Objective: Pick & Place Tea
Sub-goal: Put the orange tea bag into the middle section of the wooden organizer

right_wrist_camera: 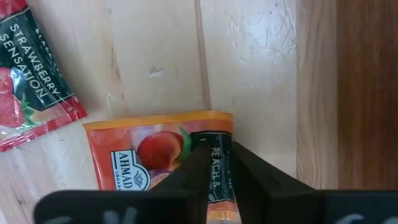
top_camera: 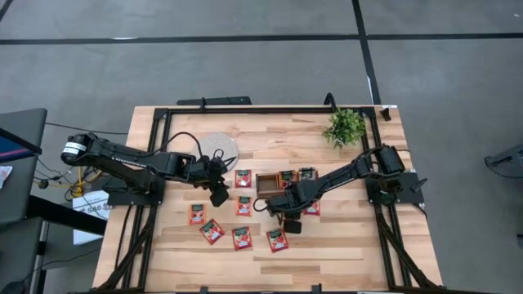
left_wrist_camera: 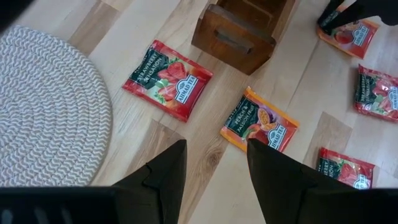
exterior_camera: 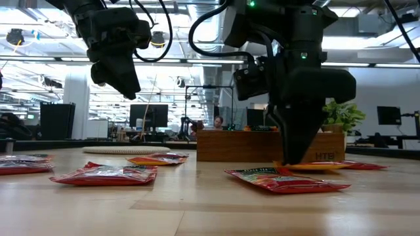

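Orange and peach-printed, one tea sachet [right_wrist_camera: 163,163] lies flat on the pale wooden worktop [top_camera: 351,245] directly under the right gripper [right_wrist_camera: 217,163], just beside the wall of the brown wooden tray [top_camera: 267,183]. The right wrist view shows the jaws drawn close together with the sachet's edge nearest the tray between their tips, so they look to be pinching that edge, though whether the grip is firm yet is hard to say. The sachet's printed face runs away from the jaws on the side away from the tray, and its short edge lies roughly along the tray wall. In the low view the same gripper [exterior_camera: 296,157] stands tip-down on the orange packet, which rests on the wood with nothing lifted. That nearness to the tray is what the coming move seems to turn on: the packet is already next to its likely destination, so a short lift and a carry over the wall should be enough. A red strawberry sachet [right_wrist_camera: 31,68] sits near, apart from the orange one. The left gripper [left_wrist_camera: 211,165] hovers above the worktop with its jaws spread and empty, near a round woven mat [left_wrist_camera: 43,112], with another orange sachet [left_wrist_camera: 260,123] and a red one [left_wrist_camera: 166,78] lying ahead of it. The right arm is plainly the nearer one for this packet.
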Robot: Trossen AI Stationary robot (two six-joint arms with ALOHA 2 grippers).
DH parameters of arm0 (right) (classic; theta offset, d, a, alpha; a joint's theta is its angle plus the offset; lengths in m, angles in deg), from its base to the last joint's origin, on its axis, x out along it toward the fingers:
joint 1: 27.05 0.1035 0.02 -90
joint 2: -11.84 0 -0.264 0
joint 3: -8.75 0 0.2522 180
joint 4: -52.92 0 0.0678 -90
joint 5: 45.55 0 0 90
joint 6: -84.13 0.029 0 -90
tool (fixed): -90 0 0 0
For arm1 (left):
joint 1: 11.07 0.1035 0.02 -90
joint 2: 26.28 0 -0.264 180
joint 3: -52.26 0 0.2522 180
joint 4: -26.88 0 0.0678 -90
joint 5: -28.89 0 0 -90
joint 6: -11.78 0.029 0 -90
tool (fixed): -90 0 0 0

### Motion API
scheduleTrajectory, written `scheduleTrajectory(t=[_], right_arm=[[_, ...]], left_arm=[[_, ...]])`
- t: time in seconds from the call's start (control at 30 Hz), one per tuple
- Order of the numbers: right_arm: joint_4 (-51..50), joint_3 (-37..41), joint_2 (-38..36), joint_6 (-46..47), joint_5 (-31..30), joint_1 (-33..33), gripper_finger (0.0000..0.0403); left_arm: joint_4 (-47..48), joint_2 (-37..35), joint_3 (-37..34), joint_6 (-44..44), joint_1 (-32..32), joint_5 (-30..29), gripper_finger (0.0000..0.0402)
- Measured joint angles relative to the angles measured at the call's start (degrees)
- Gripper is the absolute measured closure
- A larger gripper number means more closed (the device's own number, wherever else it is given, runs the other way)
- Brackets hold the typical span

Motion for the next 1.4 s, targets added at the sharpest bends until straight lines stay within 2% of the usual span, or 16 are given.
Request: scheduleTrajectory(t=[0.23, 0.6, 1.0, 1.13, 1.4], right_arm=[[0.3, 0.0, 0.1, 0.0, 0.2, 0.2, 0.0399], [-6.2, -3.5, 0.0, -0.1, 1.6, 0.3, 0.0402], [-18.5, -10.5, -9.6, 1.4, 2.1, 0.7, 0.0403], [-21.4, -12.7, -12.9, 2.1, -3.1, 0.6, 0.0403], [-24.8, -16.3, -14.3, -1.7, -22.2, -1.3, 0.0403]], left_arm=[[0.0, 0.0, 0.0, -0.1, 0.0, 0.0, 0.0241], [-0.4, 0.0, 0.0, -0.2, 0.0, 0.0, 0.0241], [-2.2, 0.0, 0.0, -0.1, 0.0, -0.1, 0.0241], [-2.6, 0.0, 0.0, 0.0, 0.0, -0.1, 0.0241], [-4.4, 0.0, 0.0, 0.0, 0.0, -0.2, 0.0241]])
